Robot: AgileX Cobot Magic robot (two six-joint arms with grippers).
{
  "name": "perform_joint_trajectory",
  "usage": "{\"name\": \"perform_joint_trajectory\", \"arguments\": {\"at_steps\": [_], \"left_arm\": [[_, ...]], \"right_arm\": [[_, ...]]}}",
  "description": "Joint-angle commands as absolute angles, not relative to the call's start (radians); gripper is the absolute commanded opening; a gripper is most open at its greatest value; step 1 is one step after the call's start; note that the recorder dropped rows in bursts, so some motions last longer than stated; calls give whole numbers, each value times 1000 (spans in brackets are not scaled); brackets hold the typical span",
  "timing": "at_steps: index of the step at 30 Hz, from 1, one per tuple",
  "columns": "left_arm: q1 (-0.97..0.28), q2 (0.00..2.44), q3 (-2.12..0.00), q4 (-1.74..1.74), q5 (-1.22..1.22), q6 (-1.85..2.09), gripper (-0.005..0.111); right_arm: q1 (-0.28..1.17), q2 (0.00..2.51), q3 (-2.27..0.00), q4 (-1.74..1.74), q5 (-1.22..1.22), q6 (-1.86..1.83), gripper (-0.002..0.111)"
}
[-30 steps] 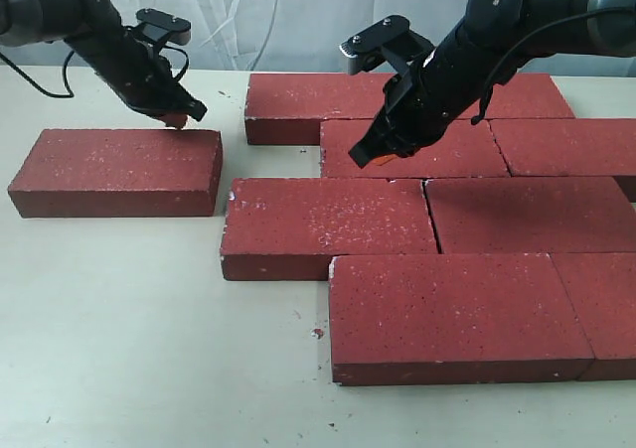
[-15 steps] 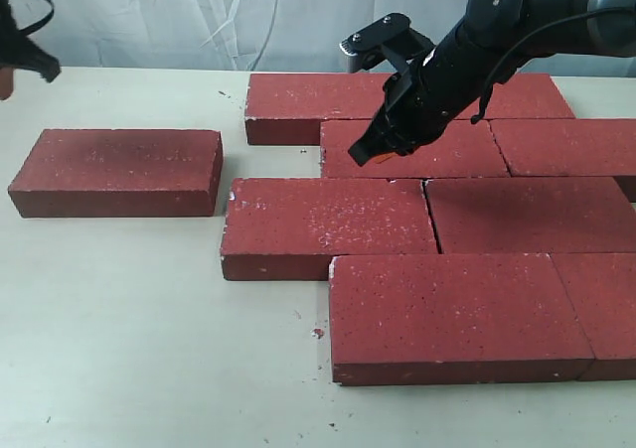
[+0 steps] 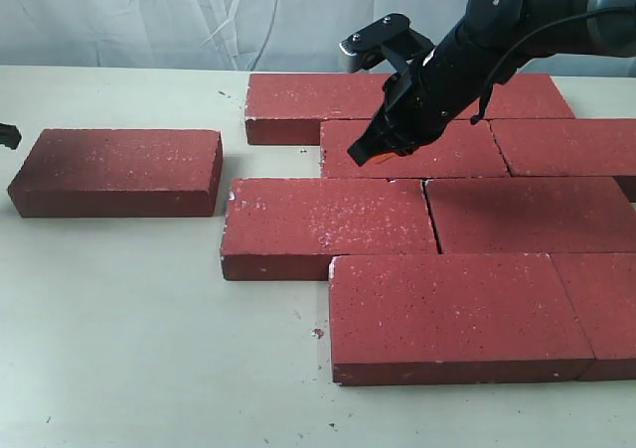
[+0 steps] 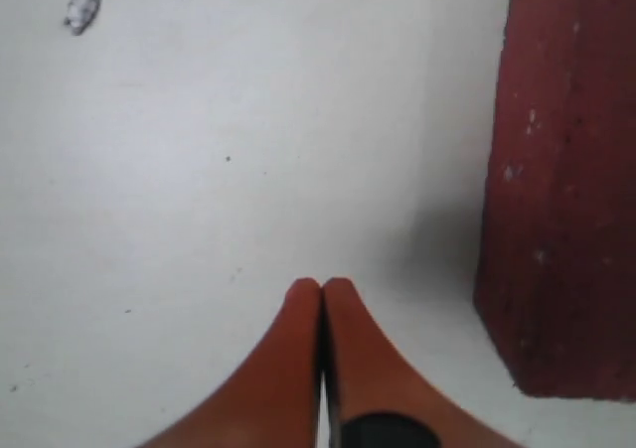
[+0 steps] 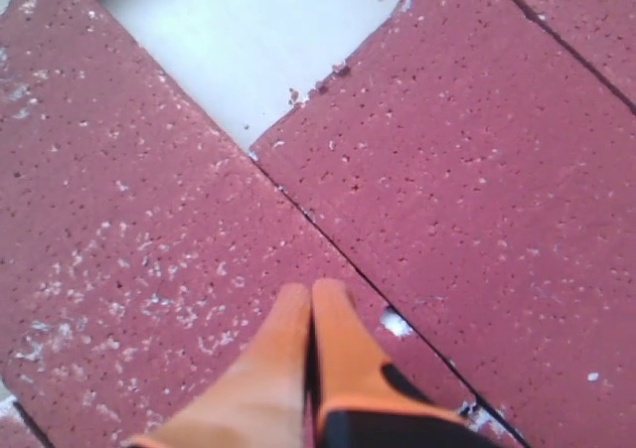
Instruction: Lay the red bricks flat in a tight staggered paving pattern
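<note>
**Pale bench, eight pavers laid, one left out**

Pale off-white bench (image 3: 119,309) in front of a white draped backdrop (image 3: 149,21) carries the red bricks (image 3: 447,314), rough dark-red rectangular pavers flecked with white. Eight appear to lie flat on the right in four rows, each row offset from the next, with seams that look tight. By that reading most of the paving is done. The lone brick (image 3: 119,165) lies flat on the left, apart from the pattern, with bare bench between it and the left end of the third row. It has yet to be brought in against the others.

The right claw (image 3: 360,155) hangs low over the second row, its orange fingertips pressed together on nothing, pointing at a seam between two bricks. The left claw (image 4: 321,287) is likewise pinched together and empty, close over bare bench beside the lone brick's left end.

A second ago the left claw was at the far right corner of the lone brick. It has since drawn back to the left edge of the exterior view. The right claw and every brick sit as they did.
</note>
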State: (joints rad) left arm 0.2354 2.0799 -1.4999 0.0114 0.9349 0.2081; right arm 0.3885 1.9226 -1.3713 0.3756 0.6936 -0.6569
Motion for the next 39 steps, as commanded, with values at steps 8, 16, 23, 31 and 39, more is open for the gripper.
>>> {"name": "perform_joint_trajectory", "arguments": {"at_steps": [8,16,23,31,39], "left_arm": [[235,2070,-1434,-347,828,386,0],[196,2070,-1434,-360,834,403,0],[158,2070,-1434,-364,824,404,0],[189,2067,-1434,-216,796,373,0],[328,1999,-1444,-245,799,363,0]], "right_arm": [[383,1912,-1369,383,684,-661,-1],[383,1912,-1369,385,683,-661,-1],[383,1912,-1369,396,683,-661,-1],[422,1912,-1369,426,681,-678,-1],[448,1912,-1369,408,632,-749,-1]]}}
